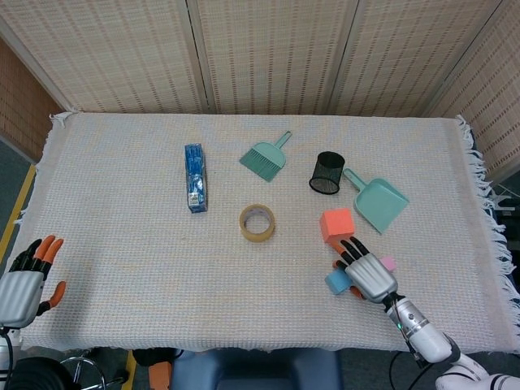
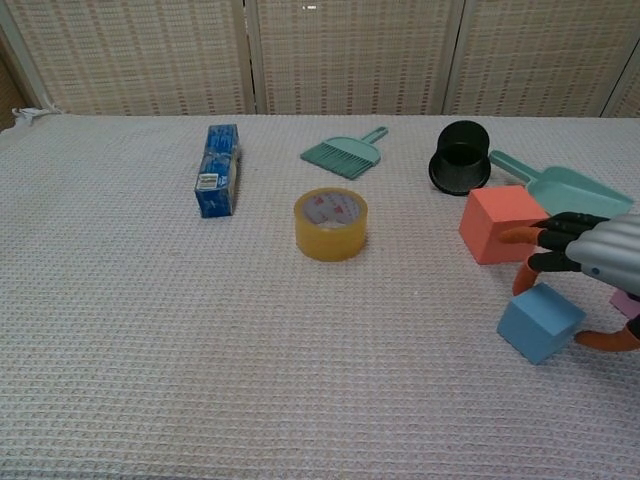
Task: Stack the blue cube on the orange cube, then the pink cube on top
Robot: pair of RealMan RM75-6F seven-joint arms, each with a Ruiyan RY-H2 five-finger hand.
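The blue cube [image 2: 538, 322] lies on the cloth near the front right, also seen as the blue cube [image 1: 335, 282] from the head view. My right hand [image 2: 596, 262] hovers just right of and over it, fingers spread towards the orange cube [image 2: 498, 222] and thumb curled below. The cube still rests on the cloth and the hand holds nothing. In the head view my right hand [image 1: 367, 274] sits between the orange cube [image 1: 335, 224] and the pink cube [image 1: 388, 263], which peeks out to its right. My left hand [image 1: 26, 283] hovers open over the front left corner.
A yellow tape roll [image 1: 257, 222] sits mid-table, with a blue box [image 1: 194, 177] to its far left. A teal brush [image 1: 265, 158], a black mesh cup [image 1: 327, 172] and a teal dustpan [image 1: 378, 200] lie behind the cubes.
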